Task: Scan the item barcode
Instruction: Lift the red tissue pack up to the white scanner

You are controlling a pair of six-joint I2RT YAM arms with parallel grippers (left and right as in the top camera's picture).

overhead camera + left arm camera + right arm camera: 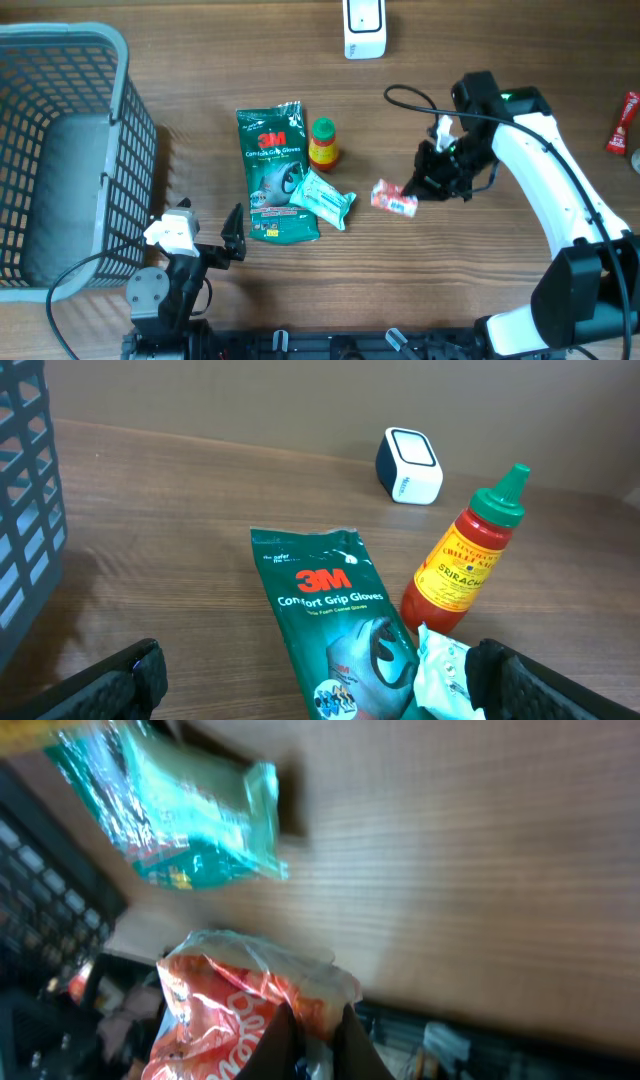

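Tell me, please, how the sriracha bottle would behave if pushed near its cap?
The sriracha bottle stands upright, tall on a narrow base, so it would probably tip. Its round body suggests it would then roll. The 3M gloves packet lying beside it might block that.

- The overhead camera looks straight down from well above the wooden table [200,70], taking in the grey basket [60,150] and the white scanner [364,28].
- The left wrist camera sits low near the front edge, facing across the table at a shallow angle toward the 3M gloves pack [330,630], the sriracha bottle [465,555] and the scanner.
- The right wrist camera hangs close over the tabletop, tilted and blurred; the orange-red packet [240,1010] fills its lower edge, the teal packet [170,820] lies beyond.
- Overhead shares gloves pack, bottle and scanner with the left wrist view, both packets with the right.
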